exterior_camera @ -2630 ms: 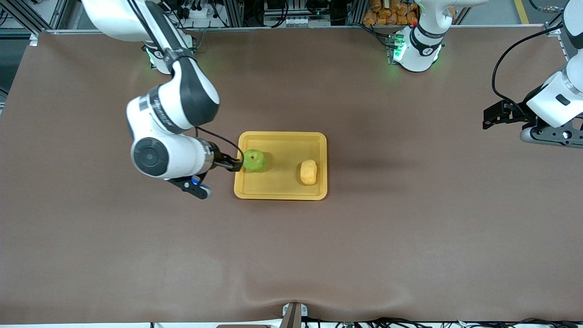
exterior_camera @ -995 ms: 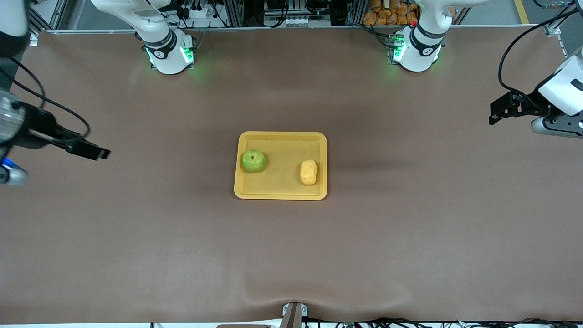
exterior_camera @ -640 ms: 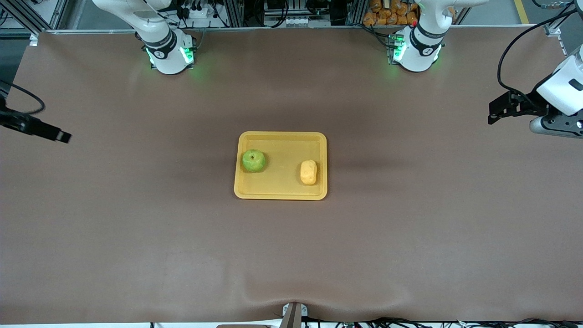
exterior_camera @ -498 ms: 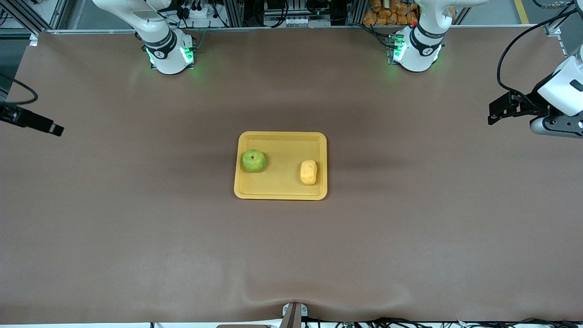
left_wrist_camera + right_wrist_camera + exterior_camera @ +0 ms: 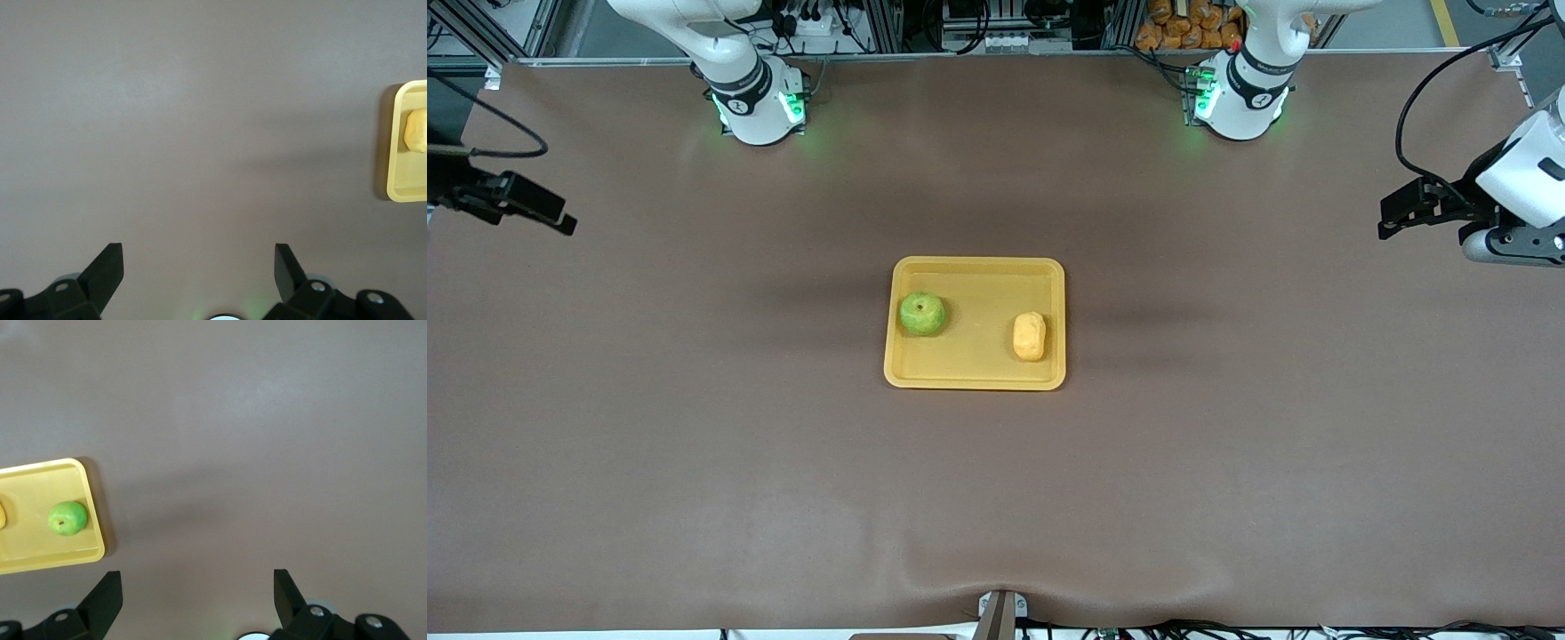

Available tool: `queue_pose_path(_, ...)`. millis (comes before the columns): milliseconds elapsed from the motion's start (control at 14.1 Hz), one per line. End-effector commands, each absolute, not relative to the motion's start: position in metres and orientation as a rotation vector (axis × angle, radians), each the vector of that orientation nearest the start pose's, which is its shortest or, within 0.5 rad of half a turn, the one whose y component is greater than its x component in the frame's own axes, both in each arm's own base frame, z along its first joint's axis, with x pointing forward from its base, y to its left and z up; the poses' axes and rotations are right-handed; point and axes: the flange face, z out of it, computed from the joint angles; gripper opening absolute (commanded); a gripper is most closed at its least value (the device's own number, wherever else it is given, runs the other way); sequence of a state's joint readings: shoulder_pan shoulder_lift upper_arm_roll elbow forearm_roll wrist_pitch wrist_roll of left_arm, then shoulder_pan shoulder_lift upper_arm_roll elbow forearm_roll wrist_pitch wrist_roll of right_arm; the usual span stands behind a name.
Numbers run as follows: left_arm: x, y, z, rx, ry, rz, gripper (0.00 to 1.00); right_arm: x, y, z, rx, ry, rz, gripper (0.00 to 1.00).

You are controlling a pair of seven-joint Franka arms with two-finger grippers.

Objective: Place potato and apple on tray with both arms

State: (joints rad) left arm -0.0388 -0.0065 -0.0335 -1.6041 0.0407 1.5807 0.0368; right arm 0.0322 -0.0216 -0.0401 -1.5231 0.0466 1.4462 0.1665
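Much of me is cut off in the front view: my right gripper (image 5: 560,220) pokes in at the edge over the table's right-arm end, and my left gripper (image 5: 1392,218) shows only partly over the left-arm end. Both hang in the air, well apart from the tray (image 5: 978,378). My wrist views show each pair of fingers spread wide with nothing between them, only the dark fingertips (image 5: 107,263) visible against bare brown table (image 5: 694,444).

The tray sits mid-table, its long side running between the two arm ends. The apple (image 5: 922,314) rests in it toward the right arm's end, stem dimple facing up. The potato (image 5: 1029,336) lies in it toward the left arm's end, close to the rim, long axis running from the arm bases toward the front camera. In my left wrist view the potato (image 5: 417,130) is cut off at the picture's edge.
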Motion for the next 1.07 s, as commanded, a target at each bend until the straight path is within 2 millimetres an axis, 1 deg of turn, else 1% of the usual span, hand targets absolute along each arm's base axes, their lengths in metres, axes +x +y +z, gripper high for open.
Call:
queue_pose_path(0, 0.547, -0.033, 0.621, -3.093, 0.171, 0.032, 1.00, 0.524, -0.002, 0.660, -3.109, 0.235, 0.034, 1.00)
queue_pose_path(71, 0.547, -0.032, 0.621, -3.092, 0.168, 0.039, 1.00, 0.525, -0.003, 0.666, -3.107, 0.232, 0.012, 1.00)
queue_pose_path(142, 0.546, -0.032, 0.622, -3.093, 0.168, 0.040, 1.00, 0.530, -0.003, 0.669, -3.111, 0.190, -0.003, 1.00)
queue_pose_path(213, 0.546, -0.029, 0.622, -3.094, 0.161, 0.040, 1.00, 0.533, -0.004, 0.667, -3.117, 0.121, 0.001, 1.00)
queue_pose_path(284, 0.546, -0.028, 0.622, -3.094, 0.161, 0.040, 1.00, 0.534, -0.011, 0.666, -3.118, 0.088, 0.003, 1.00)
queue_pose_path(427, 0.546, -0.027, 0.621, -3.094, 0.156, 0.054, 1.00, 0.533, -0.018, 0.665, -3.117, 0.102, 0.009, 1.00)
queue_pose_path(995, 0.545, -0.027, 0.620, -3.093, 0.153, 0.071, 1.00, 0.533, -0.021, 0.663, -3.146, 0.093, 0.017, 1.00)
